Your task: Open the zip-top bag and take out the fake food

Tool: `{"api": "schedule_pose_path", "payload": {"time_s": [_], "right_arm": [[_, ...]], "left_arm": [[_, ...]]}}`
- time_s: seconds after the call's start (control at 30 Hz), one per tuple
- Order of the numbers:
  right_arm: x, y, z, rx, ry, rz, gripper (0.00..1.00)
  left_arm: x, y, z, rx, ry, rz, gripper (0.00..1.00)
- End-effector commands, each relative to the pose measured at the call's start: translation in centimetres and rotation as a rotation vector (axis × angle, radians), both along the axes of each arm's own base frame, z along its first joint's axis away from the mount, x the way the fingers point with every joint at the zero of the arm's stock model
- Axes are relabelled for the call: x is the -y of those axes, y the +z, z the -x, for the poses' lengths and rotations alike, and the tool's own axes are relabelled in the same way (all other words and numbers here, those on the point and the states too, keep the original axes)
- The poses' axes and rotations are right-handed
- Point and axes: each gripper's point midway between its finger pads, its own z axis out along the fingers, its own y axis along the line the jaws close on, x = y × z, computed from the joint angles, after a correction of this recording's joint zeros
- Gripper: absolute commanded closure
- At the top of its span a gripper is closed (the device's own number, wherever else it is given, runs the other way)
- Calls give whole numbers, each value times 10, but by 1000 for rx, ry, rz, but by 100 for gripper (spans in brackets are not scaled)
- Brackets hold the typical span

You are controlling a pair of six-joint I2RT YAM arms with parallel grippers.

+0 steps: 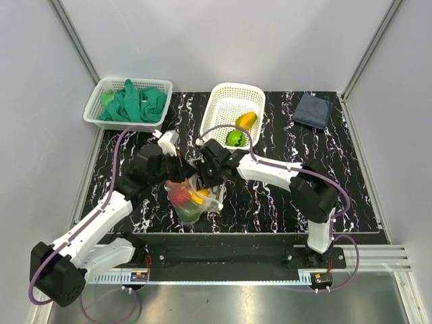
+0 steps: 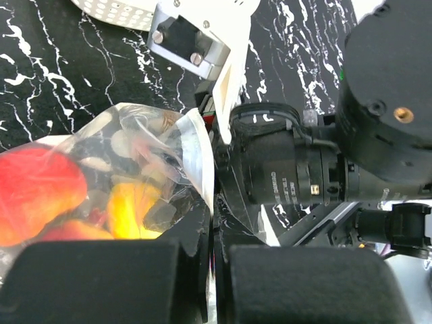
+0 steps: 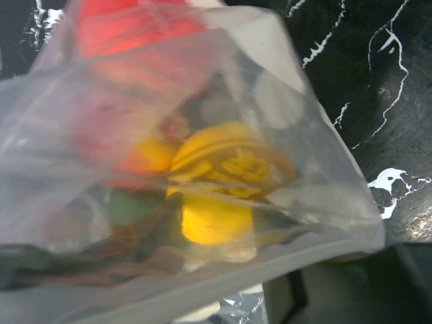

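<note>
The zip-top bag (image 1: 192, 200) stands mid-table, with red, yellow and green fake food (image 1: 181, 196) inside. My left gripper (image 1: 177, 170) is shut on the bag's whitish top edge from the left. In the left wrist view the strip (image 2: 201, 169) runs down between its closed pads (image 2: 216, 277). My right gripper (image 1: 206, 177) is partly open at the bag's rim from the right. In the right wrist view the bag (image 3: 169, 135) fills the frame, a yellow piece (image 3: 216, 216) shows through it, and the fingers are mostly hidden. Two more pieces, orange-yellow (image 1: 246, 120) and green (image 1: 235, 138), lie in the white basket (image 1: 223, 94).
A second white basket (image 1: 101, 91) at the back left holds green cloth gloves (image 1: 135, 102). A dark folded cloth (image 1: 314, 109) lies at the back right. The right arm's wrist (image 2: 304, 169) sits close beside my left gripper. White walls enclose the table.
</note>
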Motion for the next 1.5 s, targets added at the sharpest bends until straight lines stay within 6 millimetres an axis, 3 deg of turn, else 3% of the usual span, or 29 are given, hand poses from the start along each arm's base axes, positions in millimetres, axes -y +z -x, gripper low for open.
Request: {"api": "schedule_pose_path", "payload": {"time_s": [0.0, 0.23, 0.53, 0.63, 0.87, 0.97, 1.17, 1.33, 1.47], "right_arm": [[-14, -4, 3, -14, 39, -38, 41], [-20, -22, 9, -61, 69, -51, 23], [-18, -42, 13, -96, 61, -30, 18], [-18, -25, 9, -56, 46, -47, 25], [-20, 57, 2, 56, 29, -177, 37], [-16, 79, 2, 92, 19, -202, 43], [-4, 114, 1, 168, -1, -228, 44], [0, 132, 5, 190, 0, -259, 44], [-5, 111, 14, 119, 41, -246, 39]], "left_arm": [[9, 7, -2, 36, -30, 50, 100], [7, -5, -1, 22, -18, 45, 100], [2, -17, 3, 10, -3, 33, 100], [0, -18, 4, 9, 2, 28, 100], [-4, -18, 5, 14, 12, 11, 100], [-7, -19, 6, 18, 18, 0, 100], [-12, -21, 9, 18, 30, -13, 100], [-16, -21, 9, 21, 50, -22, 100], [-13, -9, 9, 40, 36, 2, 100]]}}
